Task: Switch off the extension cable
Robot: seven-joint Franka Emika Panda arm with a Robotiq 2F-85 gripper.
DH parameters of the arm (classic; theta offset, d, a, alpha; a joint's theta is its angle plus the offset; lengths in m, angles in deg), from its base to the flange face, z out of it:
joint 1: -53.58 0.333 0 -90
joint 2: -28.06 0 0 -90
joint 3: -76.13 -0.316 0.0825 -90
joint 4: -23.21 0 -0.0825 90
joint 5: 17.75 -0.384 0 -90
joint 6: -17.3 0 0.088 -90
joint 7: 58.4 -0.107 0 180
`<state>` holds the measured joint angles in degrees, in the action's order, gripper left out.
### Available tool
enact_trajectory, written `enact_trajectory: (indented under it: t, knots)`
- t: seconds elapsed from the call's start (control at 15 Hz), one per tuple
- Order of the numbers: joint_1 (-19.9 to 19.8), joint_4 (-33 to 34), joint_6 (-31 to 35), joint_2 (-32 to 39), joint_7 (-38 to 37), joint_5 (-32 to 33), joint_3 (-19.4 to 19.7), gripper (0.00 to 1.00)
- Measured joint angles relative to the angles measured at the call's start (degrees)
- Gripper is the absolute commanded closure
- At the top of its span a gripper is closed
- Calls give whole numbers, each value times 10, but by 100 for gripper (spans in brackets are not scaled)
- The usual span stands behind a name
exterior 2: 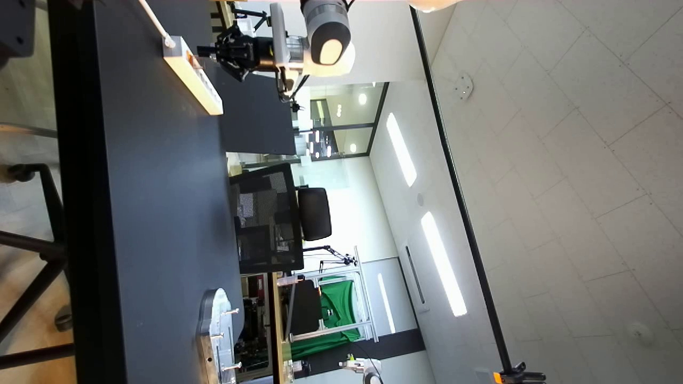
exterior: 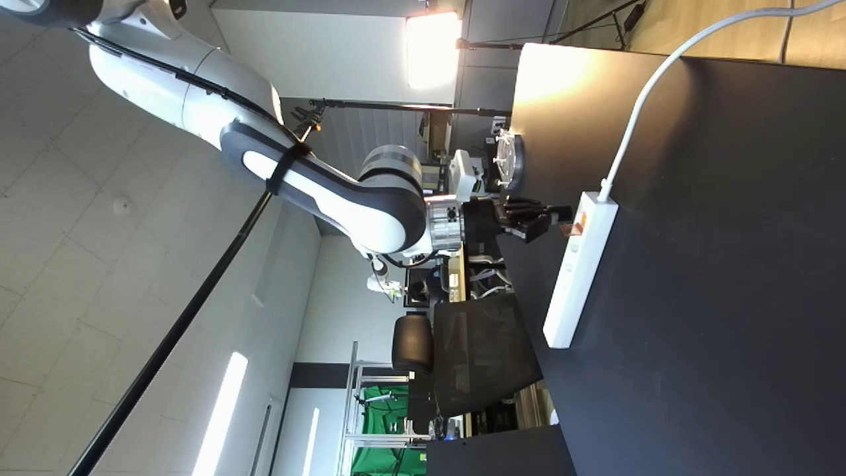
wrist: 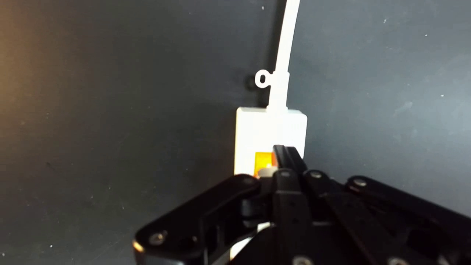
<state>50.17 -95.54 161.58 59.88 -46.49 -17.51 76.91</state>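
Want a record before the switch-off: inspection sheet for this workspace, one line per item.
Surface: dark table, pale specks and scuffs in the wrist view.
Job's things: white extension cable lying on the table; orange switch partly hidden, on or off cannot be told.
Clutter: pegged fixture on the table, apart from the extension cable.
Gripper: shut, overlapping the switch in the wrist view; contact unclear.
Cables: white cord from the switch end, curving out of frame.
Surroundings: mesh chair, green cloth, lit panel.

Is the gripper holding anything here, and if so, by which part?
Nothing is held: the narrow black fingers are shut together with nothing visible between them, close to the orange rectangular switch on the long white plastic power strip.
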Motion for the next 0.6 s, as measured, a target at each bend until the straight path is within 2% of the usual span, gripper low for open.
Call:
enact_trajectory:
  t: [0.33, 0.6]
  knots:
    - [0, 0, 36, 8, 0, 10, 2, 100]
    - [0, 0, 39, 10, 0, 10, 0, 100]
